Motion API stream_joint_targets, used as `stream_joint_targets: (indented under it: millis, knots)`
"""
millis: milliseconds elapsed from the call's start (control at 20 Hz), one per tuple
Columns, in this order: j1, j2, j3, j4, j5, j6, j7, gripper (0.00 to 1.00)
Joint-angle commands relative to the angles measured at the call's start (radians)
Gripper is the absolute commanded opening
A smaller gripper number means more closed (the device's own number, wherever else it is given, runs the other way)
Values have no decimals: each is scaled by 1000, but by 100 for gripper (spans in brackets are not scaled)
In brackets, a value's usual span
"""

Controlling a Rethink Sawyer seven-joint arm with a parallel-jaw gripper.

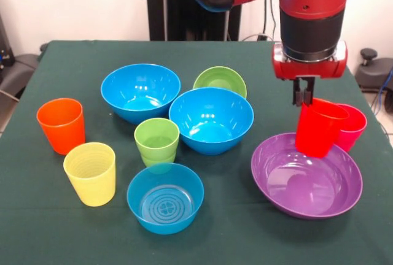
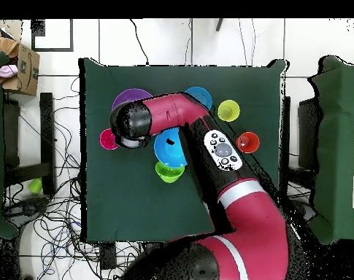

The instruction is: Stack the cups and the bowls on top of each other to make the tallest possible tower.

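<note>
Small blue bowl (image 1: 165, 198) nearest; jaws (image 1: 304, 99) grip red cup (image 1: 318, 127) over purple bowl (image 1: 306, 176) rim.

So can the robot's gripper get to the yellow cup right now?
Probably not yet. The gripper is shut on the red cup, held over the purple bowl. The yellow cup stands upright with nothing over it, so once the red cup is released, it looks reachable from above.
</note>
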Motion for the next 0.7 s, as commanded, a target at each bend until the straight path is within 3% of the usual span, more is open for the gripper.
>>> stream_joint_targets:
  millis: [50, 350, 700]
  knots:
    - [31, 97, 18, -151, -12, 55, -167, 0]
    - [33, 109, 19, -182, -4, 65, -162, 0]
    - [22, 138, 8, -210, -42, 71, -221, 0]
